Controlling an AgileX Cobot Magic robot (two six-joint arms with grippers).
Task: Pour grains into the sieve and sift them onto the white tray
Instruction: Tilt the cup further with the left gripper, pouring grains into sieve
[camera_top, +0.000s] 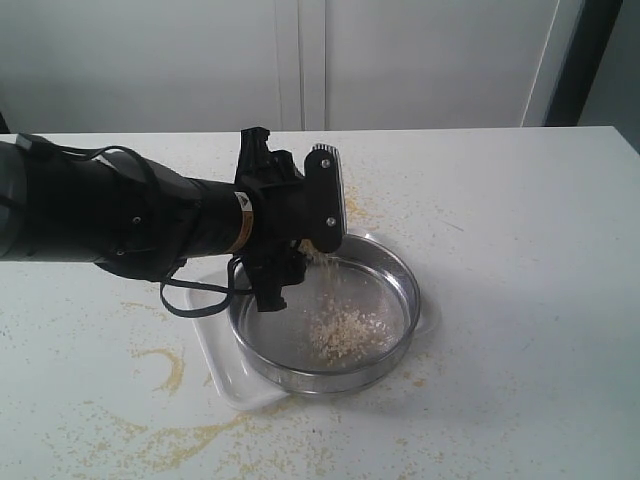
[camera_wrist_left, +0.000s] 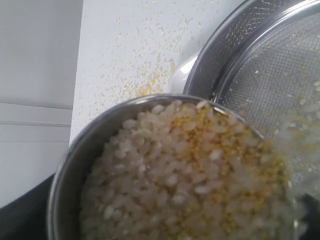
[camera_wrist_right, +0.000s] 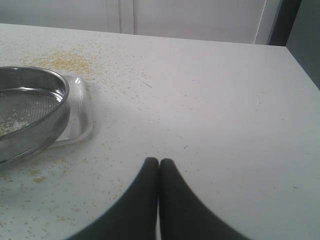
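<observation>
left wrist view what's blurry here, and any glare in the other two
left wrist view: grains spilling over the steel cup lip smear into motion blur, sieve mesh fairly crisp; exterior view: glints on the sieve rim; right wrist view: shut tool dark, detail lost

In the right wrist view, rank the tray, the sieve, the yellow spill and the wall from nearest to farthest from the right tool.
1. tray: its lip juts toward the right tool.
2. sieve: on the tray, just behind that lip.
3. yellow spill: on the table, beyond both.
4. wall: behind the table.
</observation>
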